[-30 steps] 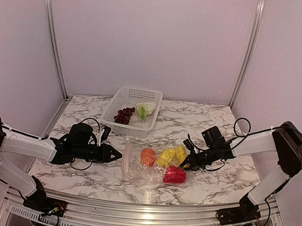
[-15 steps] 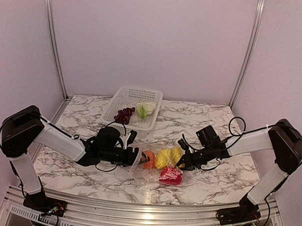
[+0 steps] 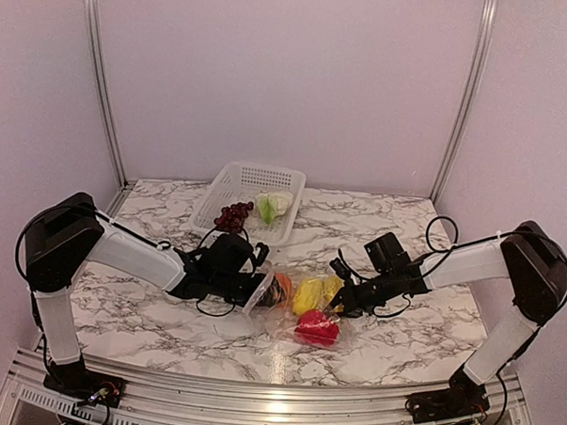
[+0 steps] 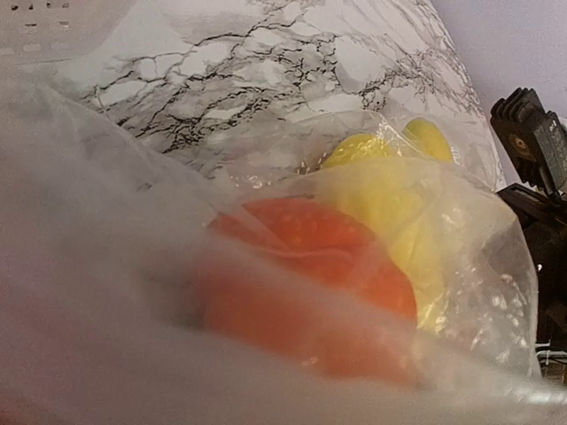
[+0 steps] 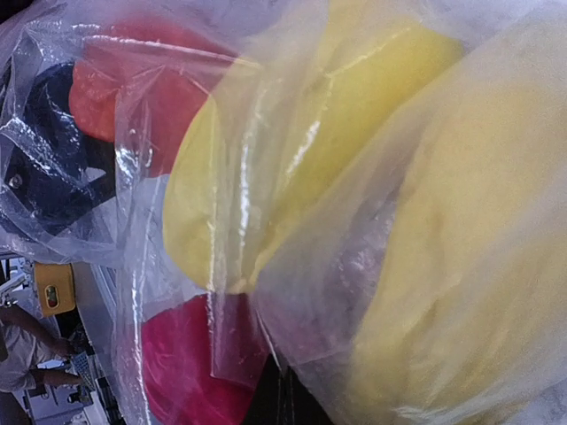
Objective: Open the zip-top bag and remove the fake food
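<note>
Where the marbled white surface [image 3: 396, 227] fills the lower middle of the overhead view, a large clear crinkly plastic zip-top bag [image 3: 284, 319] lies with a round orange plastic fruit [image 3: 281, 288], two yellow plastic pieces [image 3: 308, 295] and a red strawberry-like piece [image 3: 317, 328] inside. The left gripper [image 3: 259, 290] sits at its left end, veiled by film, and it is spread. The right gripper [image 3: 344, 302] is pressed together on the bag's right end. Higher up, a white perforated plastic basket [image 3: 230, 177] holds dark purple grapes [image 3: 230, 217] and a white-green cabbage [image 3: 275, 205].
</note>
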`<state>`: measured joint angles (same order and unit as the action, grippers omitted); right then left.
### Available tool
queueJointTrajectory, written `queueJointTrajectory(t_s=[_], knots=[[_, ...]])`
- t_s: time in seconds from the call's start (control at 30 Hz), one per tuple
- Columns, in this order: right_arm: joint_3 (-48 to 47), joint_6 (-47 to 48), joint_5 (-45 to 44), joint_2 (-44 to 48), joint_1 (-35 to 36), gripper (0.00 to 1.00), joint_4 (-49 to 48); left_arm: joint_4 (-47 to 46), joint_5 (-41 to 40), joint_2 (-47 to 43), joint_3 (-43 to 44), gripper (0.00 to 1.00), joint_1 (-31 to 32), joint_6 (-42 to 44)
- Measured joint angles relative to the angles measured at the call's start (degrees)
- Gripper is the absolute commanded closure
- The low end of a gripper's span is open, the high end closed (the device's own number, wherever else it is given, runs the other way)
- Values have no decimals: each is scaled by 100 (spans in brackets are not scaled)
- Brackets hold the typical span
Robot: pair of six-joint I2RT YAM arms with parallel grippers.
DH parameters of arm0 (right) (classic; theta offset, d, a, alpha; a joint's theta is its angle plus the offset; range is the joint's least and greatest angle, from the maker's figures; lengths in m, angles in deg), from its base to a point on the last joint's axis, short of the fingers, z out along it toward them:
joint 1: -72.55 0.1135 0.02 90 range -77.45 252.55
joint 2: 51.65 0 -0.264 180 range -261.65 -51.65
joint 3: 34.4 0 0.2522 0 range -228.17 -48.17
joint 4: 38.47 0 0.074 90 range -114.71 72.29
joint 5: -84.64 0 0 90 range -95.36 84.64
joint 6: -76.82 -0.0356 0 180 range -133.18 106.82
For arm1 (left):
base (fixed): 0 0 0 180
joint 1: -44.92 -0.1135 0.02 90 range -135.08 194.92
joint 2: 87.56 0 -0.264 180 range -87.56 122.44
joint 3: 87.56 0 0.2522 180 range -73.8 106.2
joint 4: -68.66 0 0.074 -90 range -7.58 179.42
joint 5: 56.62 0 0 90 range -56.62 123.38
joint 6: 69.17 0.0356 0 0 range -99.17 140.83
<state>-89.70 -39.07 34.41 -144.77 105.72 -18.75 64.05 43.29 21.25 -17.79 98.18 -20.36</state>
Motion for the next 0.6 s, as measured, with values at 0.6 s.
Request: queueJointTrajectory(t_s=[0.6], knots=[[527, 37, -92, 472, -428, 100, 9, 214, 378, -2938, -1816, 73, -400, 310]])
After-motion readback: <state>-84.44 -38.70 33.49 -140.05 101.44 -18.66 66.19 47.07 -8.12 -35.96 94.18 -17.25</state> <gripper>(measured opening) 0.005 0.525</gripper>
